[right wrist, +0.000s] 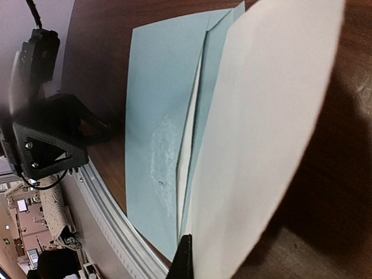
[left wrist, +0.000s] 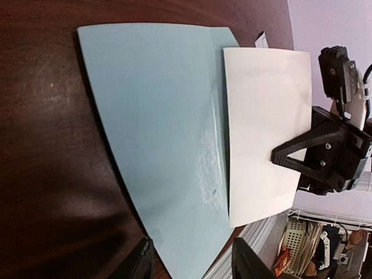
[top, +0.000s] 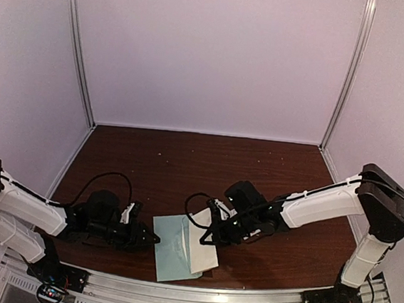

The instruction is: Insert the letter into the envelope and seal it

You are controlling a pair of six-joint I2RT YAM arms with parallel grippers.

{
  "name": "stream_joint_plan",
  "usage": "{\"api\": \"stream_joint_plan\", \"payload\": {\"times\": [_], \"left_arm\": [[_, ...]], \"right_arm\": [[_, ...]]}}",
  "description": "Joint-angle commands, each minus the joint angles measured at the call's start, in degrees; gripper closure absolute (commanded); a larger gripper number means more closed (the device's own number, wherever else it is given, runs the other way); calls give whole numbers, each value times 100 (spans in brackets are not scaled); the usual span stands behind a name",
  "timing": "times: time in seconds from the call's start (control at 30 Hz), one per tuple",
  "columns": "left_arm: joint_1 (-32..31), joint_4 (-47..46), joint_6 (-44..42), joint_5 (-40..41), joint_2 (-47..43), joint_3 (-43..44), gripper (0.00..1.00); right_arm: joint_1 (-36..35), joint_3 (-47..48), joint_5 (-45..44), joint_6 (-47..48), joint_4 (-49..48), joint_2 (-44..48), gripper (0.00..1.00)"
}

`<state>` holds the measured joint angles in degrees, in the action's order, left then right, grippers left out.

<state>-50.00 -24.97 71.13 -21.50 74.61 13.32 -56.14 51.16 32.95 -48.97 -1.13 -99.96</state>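
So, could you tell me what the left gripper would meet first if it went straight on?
Most likely the envelope, whose near edge lies just ahead of the open left gripper. Depth is unclear, so it might pass just above the paper towards the letter.

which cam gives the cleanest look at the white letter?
Left wrist: the letter shows nearly whole, overlapping the envelope, with the right gripper at its edge. Right wrist shows it close but cropped. Top external shows it small, partly under the right gripper.
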Motion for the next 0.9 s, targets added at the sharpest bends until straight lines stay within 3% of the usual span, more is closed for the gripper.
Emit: {"api": "stream_joint_plan", "payload": {"times": [0.0, 0.3, 0.87], "left_arm": [[-30, -404, -28, -159, 216, -38, 53], [-36, -562, -20, -131, 449, -91, 56], [-32, -1046, -3, -265, 1000, -80, 60]], "right_arm": [[18, 241, -489, 256, 626, -181, 100], [24, 589, -760, 475, 1138, -381, 100], [8, 641, -441, 426, 905, -689, 100]]}}
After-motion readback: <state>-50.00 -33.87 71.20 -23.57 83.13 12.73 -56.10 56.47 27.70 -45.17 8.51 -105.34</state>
